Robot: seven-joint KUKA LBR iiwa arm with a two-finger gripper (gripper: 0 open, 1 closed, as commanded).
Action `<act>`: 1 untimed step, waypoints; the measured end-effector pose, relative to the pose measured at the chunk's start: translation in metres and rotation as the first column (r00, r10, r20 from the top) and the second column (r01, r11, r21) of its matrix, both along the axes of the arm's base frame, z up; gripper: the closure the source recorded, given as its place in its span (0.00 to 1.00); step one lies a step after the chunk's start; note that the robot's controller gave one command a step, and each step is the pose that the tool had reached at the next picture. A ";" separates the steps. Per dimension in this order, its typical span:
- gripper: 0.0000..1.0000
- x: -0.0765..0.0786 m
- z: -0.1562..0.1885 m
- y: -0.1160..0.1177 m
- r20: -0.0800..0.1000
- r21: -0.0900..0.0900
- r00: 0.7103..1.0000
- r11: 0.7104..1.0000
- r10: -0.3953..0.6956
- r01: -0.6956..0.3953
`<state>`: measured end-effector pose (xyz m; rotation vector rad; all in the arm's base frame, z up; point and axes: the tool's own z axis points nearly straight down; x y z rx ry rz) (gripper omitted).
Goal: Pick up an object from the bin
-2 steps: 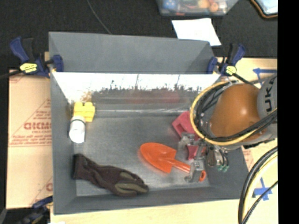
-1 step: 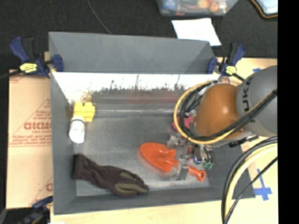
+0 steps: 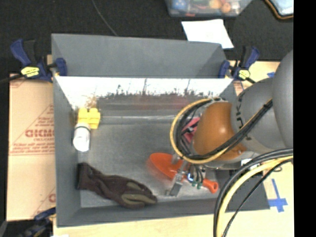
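Illumination over the floor of the bin [image 3: 123, 147] is moderate and even, while the surroundings beyond its rim are dark. The brightest zone is a near-white band [image 3: 143, 85] running across the far wall, with the grey panel above it noticeably dimmer. A broad, dull highlight sits on the orange wrist cover [image 3: 217, 127], and the arm [image 3: 266, 112] shades the floor beneath it at the right.

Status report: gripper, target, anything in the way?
Gripper low at front right of bin, over the orange plastic tool; hold unconfirmed. Dark glove just left, apart. Yellow block and white tube far left.
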<state>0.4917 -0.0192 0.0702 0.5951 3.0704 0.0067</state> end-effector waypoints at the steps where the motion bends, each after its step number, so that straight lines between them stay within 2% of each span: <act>1: 1.00 0.027 0.003 -0.015 -0.009 0.002 0.994 0.994 0.111 -0.111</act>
